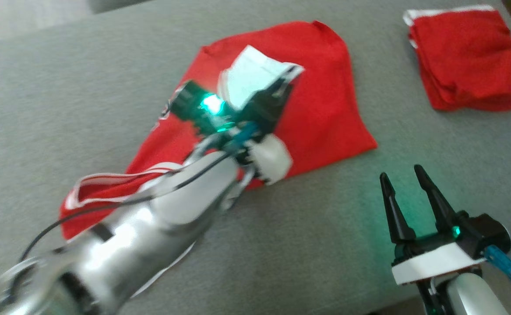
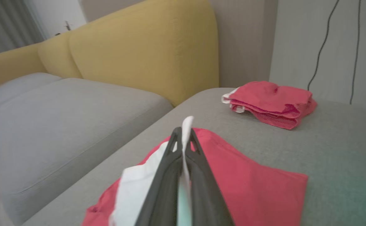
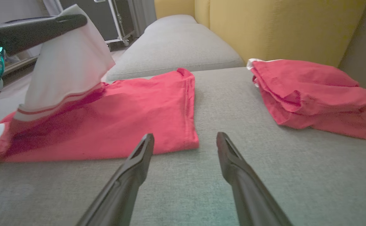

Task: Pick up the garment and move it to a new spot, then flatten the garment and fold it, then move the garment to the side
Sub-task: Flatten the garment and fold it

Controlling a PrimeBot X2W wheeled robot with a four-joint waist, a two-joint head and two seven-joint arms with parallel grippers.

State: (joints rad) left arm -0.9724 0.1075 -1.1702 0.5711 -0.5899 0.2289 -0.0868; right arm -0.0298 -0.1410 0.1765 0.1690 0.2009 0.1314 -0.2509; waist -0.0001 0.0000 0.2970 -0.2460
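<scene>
A red garment [image 1: 316, 105] with white trim lies spread on the grey cushion [image 1: 62, 109]. My left gripper [image 1: 291, 74] hovers over its middle, shut on a white sleeve [image 1: 251, 76] that it lifts off the cloth. In the left wrist view the white sleeve [image 2: 186, 128] is pinched between the closed fingers [image 2: 170, 157], with the garment [image 2: 251, 191] below. In the right wrist view the raised sleeve [image 3: 66, 72] hangs from the left gripper [image 3: 76, 19] above the garment [image 3: 132, 119]. My right gripper [image 1: 402, 175] stands open and empty near the front right, just short of the garment's hem.
A second red garment [image 1: 470, 57], folded into a stack, rests at the far right corner of the cushion [image 3: 201, 188]. Behind it rises a yellow sofa back [image 2: 145, 47], with another grey seat [image 2: 60, 119] to the left and black cables [image 2: 324, 40] on the wall.
</scene>
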